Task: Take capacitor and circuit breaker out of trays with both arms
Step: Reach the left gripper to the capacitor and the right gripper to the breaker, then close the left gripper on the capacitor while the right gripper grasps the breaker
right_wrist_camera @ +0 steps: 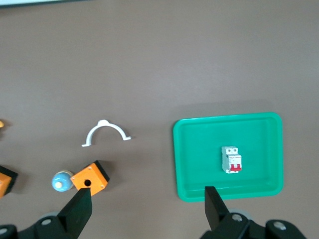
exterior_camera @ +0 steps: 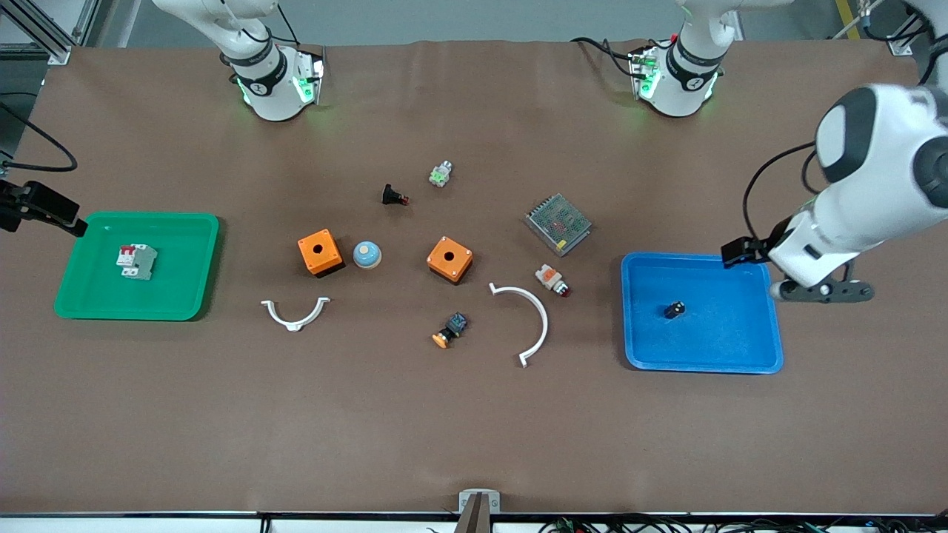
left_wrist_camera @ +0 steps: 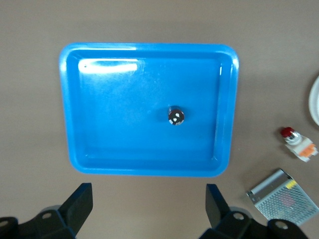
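The capacitor (exterior_camera: pixel 674 309), a tiny black cylinder, stands in the blue tray (exterior_camera: pixel 629 311) and also shows in the left wrist view (left_wrist_camera: pixel 175 116) in that tray (left_wrist_camera: pixel 67 99). My left gripper (exterior_camera: pixel 822 292) is open and empty (left_wrist_camera: pixel 148 199), up over the tray's edge toward the left arm's end. The breaker (exterior_camera: pixel 135 260), white-grey with red levers, lies in the green tray (exterior_camera: pixel 74 296); it also shows in the right wrist view (right_wrist_camera: pixel 232 159) in that tray (right_wrist_camera: pixel 179 159). My right gripper (exterior_camera: pixel 44 206) is open and empty (right_wrist_camera: pixel 147 199), high beside the green tray.
Between the trays lie two orange boxes (exterior_camera: pixel 320 252) (exterior_camera: pixel 449 259), a blue dome (exterior_camera: pixel 366 255), two white curved clips (exterior_camera: pixel 295 314) (exterior_camera: pixel 529 318), a mesh-covered metal box (exterior_camera: pixel 558 223) and several small button parts (exterior_camera: pixel 552 279).
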{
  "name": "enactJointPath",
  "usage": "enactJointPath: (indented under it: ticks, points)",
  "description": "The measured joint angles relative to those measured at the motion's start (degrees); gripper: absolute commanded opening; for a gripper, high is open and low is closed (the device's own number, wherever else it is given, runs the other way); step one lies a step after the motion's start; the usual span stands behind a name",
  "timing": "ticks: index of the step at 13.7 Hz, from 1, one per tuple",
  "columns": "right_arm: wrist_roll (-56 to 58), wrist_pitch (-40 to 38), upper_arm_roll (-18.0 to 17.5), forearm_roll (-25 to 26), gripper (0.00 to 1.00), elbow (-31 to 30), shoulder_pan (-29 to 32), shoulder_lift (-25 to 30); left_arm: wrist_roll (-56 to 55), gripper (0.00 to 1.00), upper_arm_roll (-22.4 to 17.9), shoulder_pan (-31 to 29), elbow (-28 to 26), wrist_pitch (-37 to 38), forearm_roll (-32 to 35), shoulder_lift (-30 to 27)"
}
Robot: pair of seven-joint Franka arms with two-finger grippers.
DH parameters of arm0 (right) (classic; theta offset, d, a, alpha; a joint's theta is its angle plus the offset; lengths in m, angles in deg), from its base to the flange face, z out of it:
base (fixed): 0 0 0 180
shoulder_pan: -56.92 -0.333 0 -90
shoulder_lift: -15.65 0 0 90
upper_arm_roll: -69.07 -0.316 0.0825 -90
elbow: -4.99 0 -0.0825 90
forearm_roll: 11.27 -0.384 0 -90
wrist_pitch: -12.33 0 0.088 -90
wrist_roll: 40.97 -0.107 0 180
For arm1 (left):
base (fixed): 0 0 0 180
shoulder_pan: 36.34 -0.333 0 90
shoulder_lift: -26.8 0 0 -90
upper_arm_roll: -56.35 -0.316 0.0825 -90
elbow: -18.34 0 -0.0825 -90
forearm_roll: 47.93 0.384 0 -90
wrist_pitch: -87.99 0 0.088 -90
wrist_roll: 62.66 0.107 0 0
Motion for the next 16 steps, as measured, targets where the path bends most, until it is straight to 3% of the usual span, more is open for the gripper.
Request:
enactJointPath:
  ticks: [4,6,8,11,16]
  points:
    - [0.1,-0.4,0.5,4.0,1.0,-2.4,1.2,-6.2,0.0,0.87,0.0,0.0,-2.8,-9.0,0.0,7.0]
    - [3.1,-0.1,0.9,5.2,0.92,-3.4,4.2,-10.5,0.0,0.8,0.1,0.0,-2.9,-10.6,0.0,9.6]
    - [8.7,2.0,1.1,7.1,0.92,-4.4,8.0,-14.3,0.0,0.77,0.2,0.1,-3.0,-11.9,0.0,11.5]
    - [17.7,12.3,1.3,7.3,0.94,-9.0,13.9,-17.2,-0.1,0.71,0.5,0.2,-3.1,-14.9,-0.1,14.4]
    - [20.3,27.3,1.2,5.7,0.94,-20.6,19.8,-17.6,-0.1,0.61,0.6,0.5,-3.2,-17.6,-1.0,17.6]
